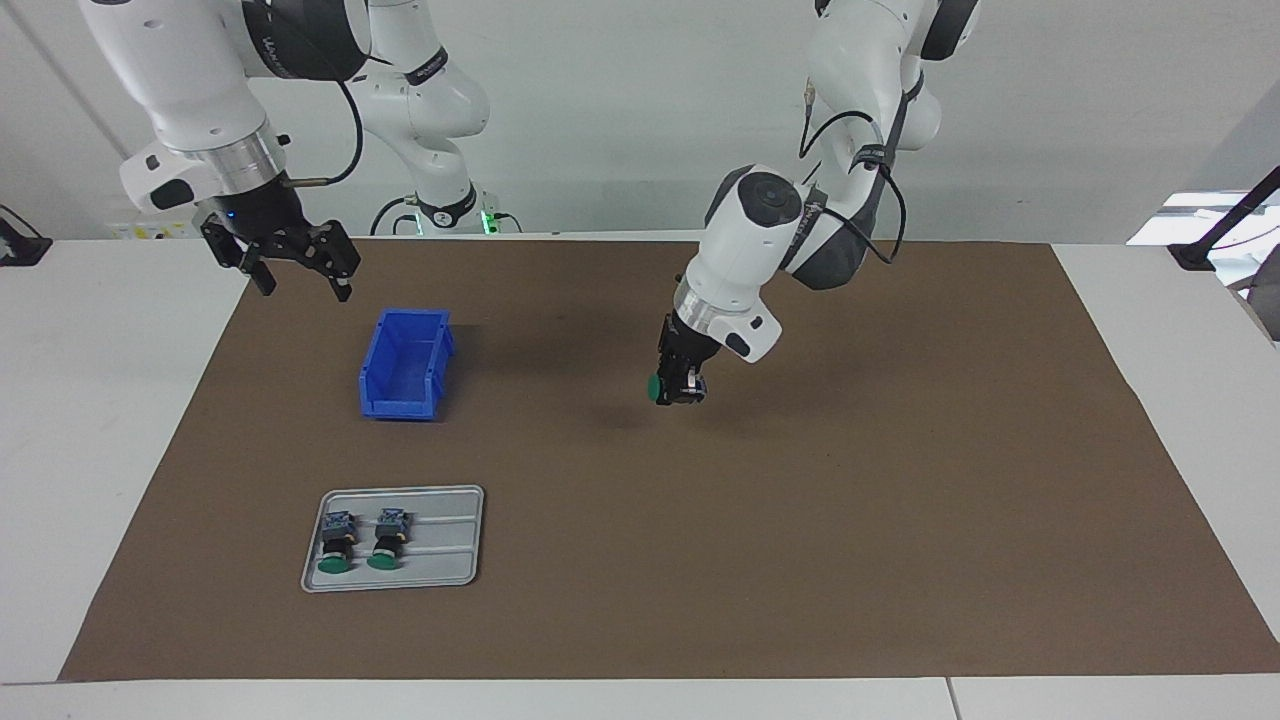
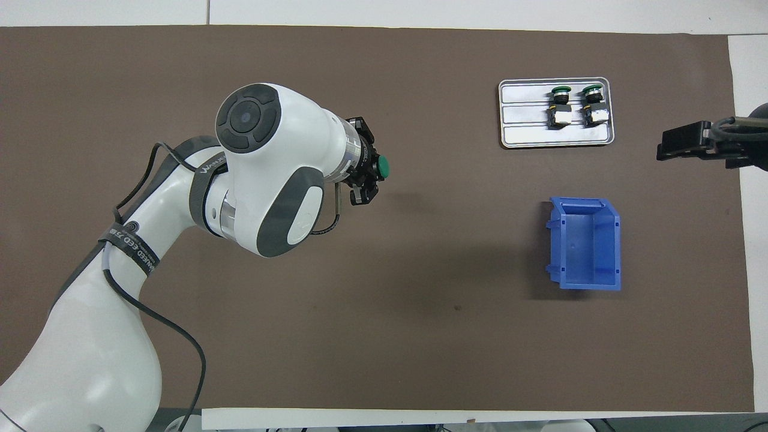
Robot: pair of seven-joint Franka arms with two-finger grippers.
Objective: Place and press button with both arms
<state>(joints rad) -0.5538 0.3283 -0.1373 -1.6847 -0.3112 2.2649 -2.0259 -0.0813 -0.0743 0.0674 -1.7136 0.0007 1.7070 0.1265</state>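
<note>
Clamped in the jaws of the left gripper (image 1: 678, 388) and lifted off the brown mat (image 1: 900, 480) over the middle of the bench (image 1: 120, 400): the button (image 1: 655, 387), held on its side, green cap pointing toward the right arm's end. Gripped by the block body, probably so that the cap stays free for a press from the side or for setting down upright. Hanging well apart, over the mat's edge at its own end of the bench: the right gripper (image 1: 292, 265), jaws wide open and holding nothing, apparently waiting for its turn as the pressing hand. Below and just beside it, toward the middle: the blue bin (image 1: 405, 365), empty, mouth up, a likely place for the button. Farther from the robots than the bin: a grey tray (image 1: 440, 540) with two more buttons (image 1: 360, 540) lying side by side at one end, caps pointing away from the robots, the rest of the tray bare, which suggests where the held one came from. By this look, picking done, placing and pressing not yet done. Main risk: button twisting in a sideways grip on touchdown.
</note>
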